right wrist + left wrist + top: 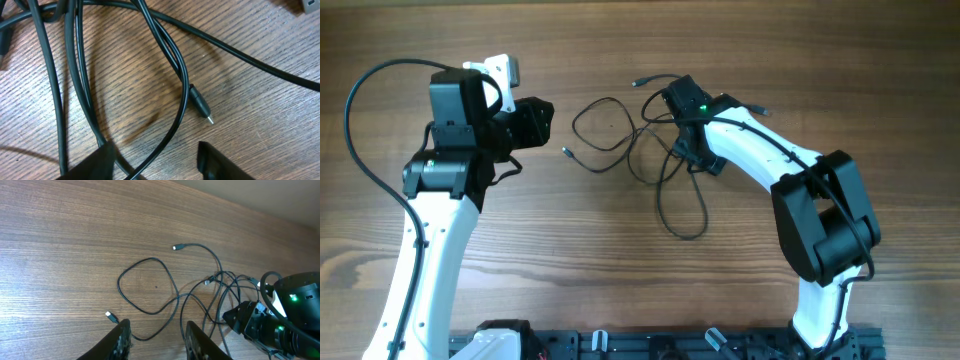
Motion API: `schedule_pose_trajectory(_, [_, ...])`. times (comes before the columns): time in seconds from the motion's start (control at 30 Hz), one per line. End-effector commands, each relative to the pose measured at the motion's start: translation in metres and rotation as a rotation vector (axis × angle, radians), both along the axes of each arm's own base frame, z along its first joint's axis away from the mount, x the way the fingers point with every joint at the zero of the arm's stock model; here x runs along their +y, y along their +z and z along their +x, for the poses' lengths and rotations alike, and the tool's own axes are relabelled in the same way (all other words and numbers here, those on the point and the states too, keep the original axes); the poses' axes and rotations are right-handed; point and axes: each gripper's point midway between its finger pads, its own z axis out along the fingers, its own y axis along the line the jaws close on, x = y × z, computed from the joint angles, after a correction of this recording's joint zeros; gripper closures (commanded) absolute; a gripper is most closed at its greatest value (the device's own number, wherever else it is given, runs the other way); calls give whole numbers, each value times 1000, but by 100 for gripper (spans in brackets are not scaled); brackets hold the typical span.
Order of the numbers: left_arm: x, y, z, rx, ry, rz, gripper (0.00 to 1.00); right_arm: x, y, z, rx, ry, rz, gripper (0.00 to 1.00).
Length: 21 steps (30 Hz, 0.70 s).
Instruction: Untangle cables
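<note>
The cables (640, 150) are thin black cords lying tangled on the wooden table, with one wide loop (145, 287) spread to the side. Small plug ends (176, 246) stick out at several spots. My left gripper (535, 122) hovers beside the loop, open, its fingers (120, 339) holding nothing while a strand runs on the table below them. My right gripper (692, 152) is low over the knot. In the right wrist view it (157, 165) is open, with one strand (172, 130) lying loose between the fingers. A plug (200, 106) rests just ahead of them.
The wooden table (520, 260) stretches around the tangle. The white forearm of the right arm (760, 160) reaches over the table's right side, and the left arm (440, 230) stands at the left. A dark rail (670, 345) runs along the front edge.
</note>
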Motion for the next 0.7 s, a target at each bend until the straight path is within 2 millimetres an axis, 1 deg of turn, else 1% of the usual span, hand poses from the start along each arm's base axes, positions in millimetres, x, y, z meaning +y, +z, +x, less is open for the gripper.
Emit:
schedule_pose_trajectory(0.0, [0,5,3,-23,-12,23,63,-5,-2,0,-10,-18,-25,69])
schedule_pose_trajectory(0.1, [0,5,3,-23,-12,23,63,-7,-10,-3,14,-12,-38,70])
schedule_pose_trajectory(0.17, [0,5,3,-23,-12,23,63,-6,-12,-4,19,-11,-36,69])
schedule_pose_trajectory(0.3, [0,5,2,-18,-13,23,63,-6,-12,-5,24,-12,-34,60])
schedule_pose_trajectory(0.33, [0,5,2,-18,-12,23,64,-6,-12,-5,26,-13,-34,55])
schedule_pose_trajectory(0.57, [0,4,2,-15,-12,23,63,-4,-14,-7,36,-19,-22,55])
schedule_pose_trajectory(0.67, [0,4,2,-16,-13,24,63,-8,-18,-8,42,-17,-44,54])
